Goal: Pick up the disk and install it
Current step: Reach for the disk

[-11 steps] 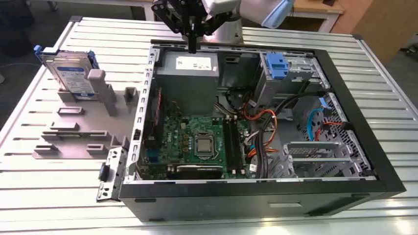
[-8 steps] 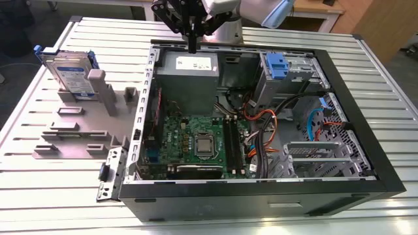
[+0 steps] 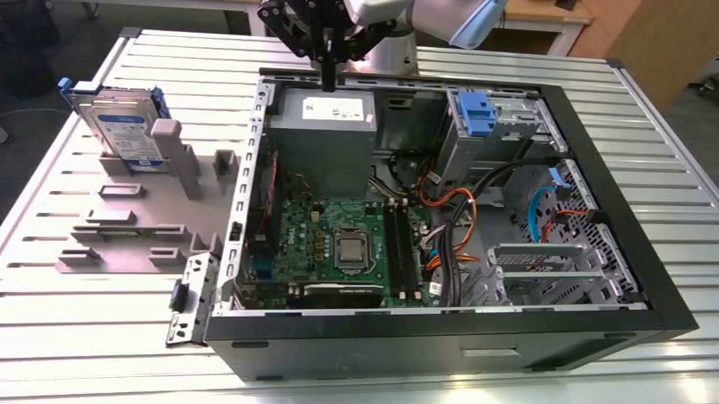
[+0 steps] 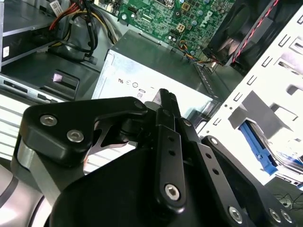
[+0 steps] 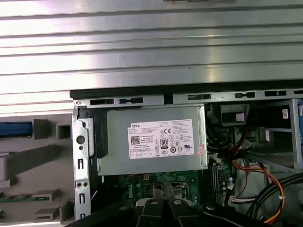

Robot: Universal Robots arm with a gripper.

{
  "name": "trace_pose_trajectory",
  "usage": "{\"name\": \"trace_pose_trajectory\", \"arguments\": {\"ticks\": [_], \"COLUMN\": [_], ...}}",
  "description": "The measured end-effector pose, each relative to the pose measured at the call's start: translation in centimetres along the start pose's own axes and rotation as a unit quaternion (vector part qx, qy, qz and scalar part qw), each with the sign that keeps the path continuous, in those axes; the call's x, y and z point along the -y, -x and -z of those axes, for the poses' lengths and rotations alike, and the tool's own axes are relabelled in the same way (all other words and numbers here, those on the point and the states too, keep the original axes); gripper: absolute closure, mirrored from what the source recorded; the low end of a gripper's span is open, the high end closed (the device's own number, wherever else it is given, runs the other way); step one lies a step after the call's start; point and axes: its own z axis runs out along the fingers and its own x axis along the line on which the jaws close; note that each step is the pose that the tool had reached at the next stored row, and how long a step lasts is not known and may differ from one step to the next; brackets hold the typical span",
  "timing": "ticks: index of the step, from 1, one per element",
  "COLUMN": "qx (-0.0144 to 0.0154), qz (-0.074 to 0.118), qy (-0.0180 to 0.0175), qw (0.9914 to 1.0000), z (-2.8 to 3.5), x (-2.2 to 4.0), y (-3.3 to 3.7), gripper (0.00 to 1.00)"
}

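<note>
The gripper (image 3: 328, 80) hung pointing down over the grey power supply (image 3: 323, 135), fingers pinched together, empty. Well apart at the exterior view's left, the silver, blue-framed disk (image 3: 118, 126) stood upright in a grey holder (image 3: 124, 223).

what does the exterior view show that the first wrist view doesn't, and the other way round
Exterior view: the labelled face of the disk, standing upright in the grey fixture, and the drive cage's blue latch. First wrist view: the white sticker seen square-on. Both: the grey box, the motherboard, and the shut gripper over that box, holding nothing.
</note>
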Motion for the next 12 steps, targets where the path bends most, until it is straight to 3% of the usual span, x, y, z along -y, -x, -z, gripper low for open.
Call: {"name": "trace_pose_trajectory", "arguments": {"ticks": [12], "qx": [0.0], "qz": [0.0], "qy": [0.0], "qw": [1.0], "z": [0.01], "x": [0.05], "y": [-0.66], "gripper": [0.89]}}
